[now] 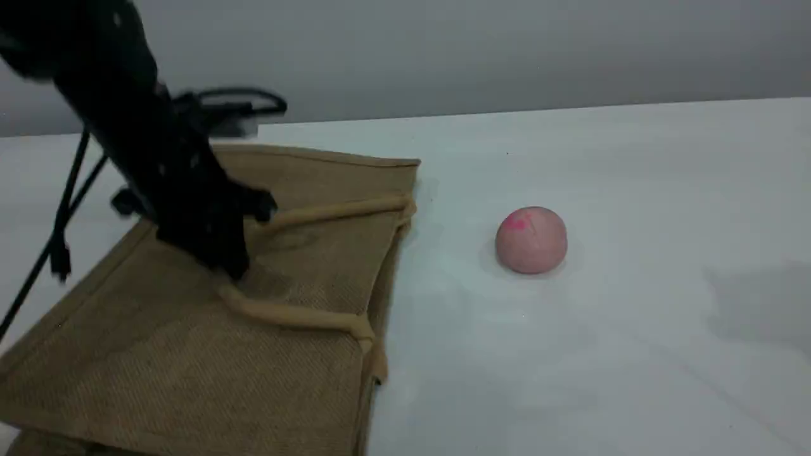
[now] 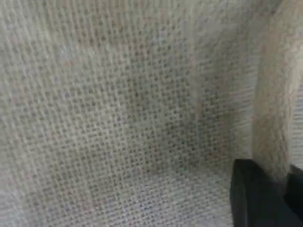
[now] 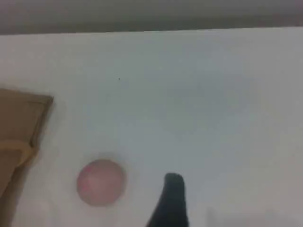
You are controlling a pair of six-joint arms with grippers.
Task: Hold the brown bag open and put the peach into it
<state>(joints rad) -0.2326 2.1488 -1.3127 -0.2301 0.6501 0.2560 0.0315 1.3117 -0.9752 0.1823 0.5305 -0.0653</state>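
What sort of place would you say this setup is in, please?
Probably a robot test bench rather than a home: a bare white table against a plain grey wall, holding only a brown bag and a peach.

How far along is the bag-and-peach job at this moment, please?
Done: the left gripper is down on the bag and shut on its handle. In hand: opening the bag, which lies flat on the table. Left: the peach sits on the table to the bag's right, untouched; the right gripper, open, hangs near it and has yet to pick it up.
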